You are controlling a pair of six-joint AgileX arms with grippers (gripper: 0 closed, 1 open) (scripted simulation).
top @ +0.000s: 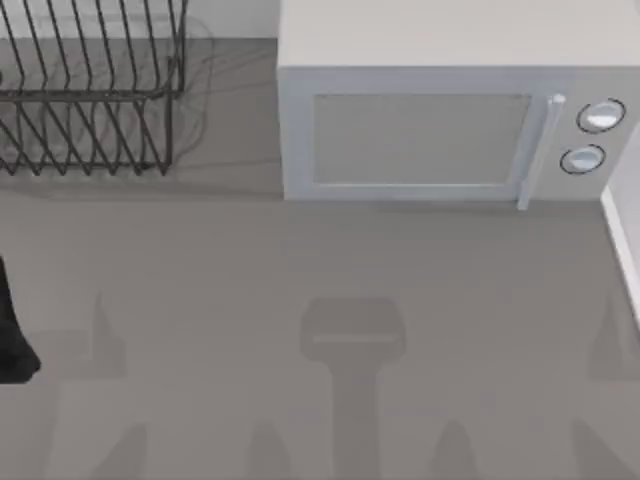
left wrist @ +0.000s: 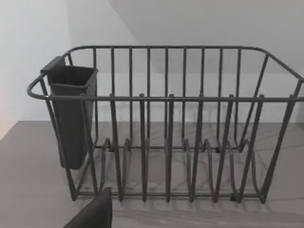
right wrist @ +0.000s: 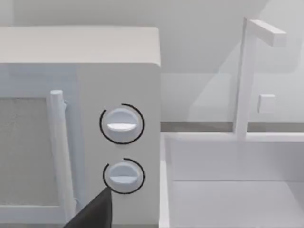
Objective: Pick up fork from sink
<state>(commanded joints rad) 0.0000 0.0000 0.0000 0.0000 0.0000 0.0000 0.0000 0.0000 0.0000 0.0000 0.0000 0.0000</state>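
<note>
Sink [right wrist: 228,190] beside microwave [top: 420,130] — fork perhaps hidden inside.

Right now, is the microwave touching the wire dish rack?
Apart. The top view shows bare table between the wire dish rack and the microwave.

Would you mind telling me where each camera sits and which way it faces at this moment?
Top view: above the table, looking down on the dish rack, the microwave and the sink's rim; a dark part of the left arm shows at the left edge.
Left wrist view: on the left arm, facing the dish rack and its cutlery holder; a dark finger shows.
Right wrist view: on the right arm, facing the microwave's knobs, the sink and the faucet; a dark finger shows.
Shared: the top view shares the rack with the left wrist view, the microwave with the right.
</note>
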